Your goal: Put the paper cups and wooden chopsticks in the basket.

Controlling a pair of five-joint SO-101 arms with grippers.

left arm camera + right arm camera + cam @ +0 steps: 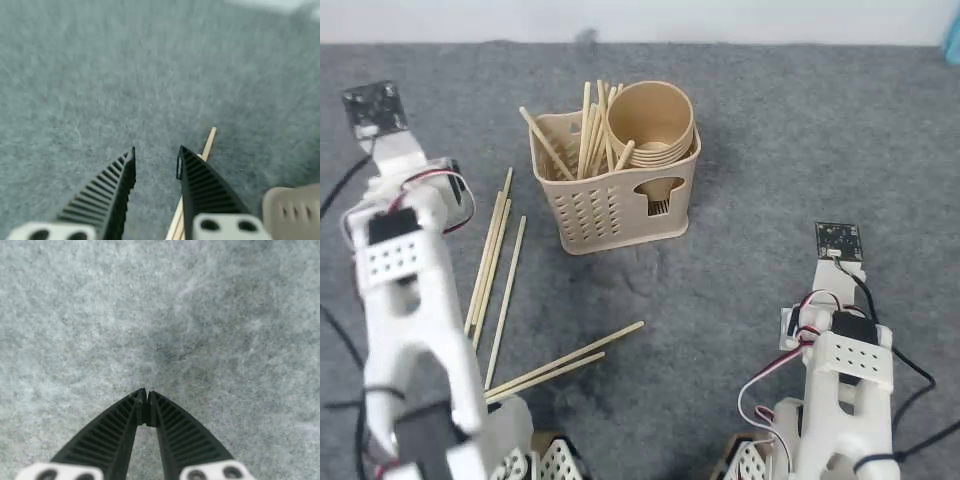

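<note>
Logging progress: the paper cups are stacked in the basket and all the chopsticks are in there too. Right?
Not quite. The paper cups are stacked in the basket, but only some chopsticks stand in it; the high view shows loose chopsticks lying on the grey mat beside it.

A grey felt-covered table [800,150] carries the basket [610,215] (upright) and loose wooden chopsticks [490,262].
</note>
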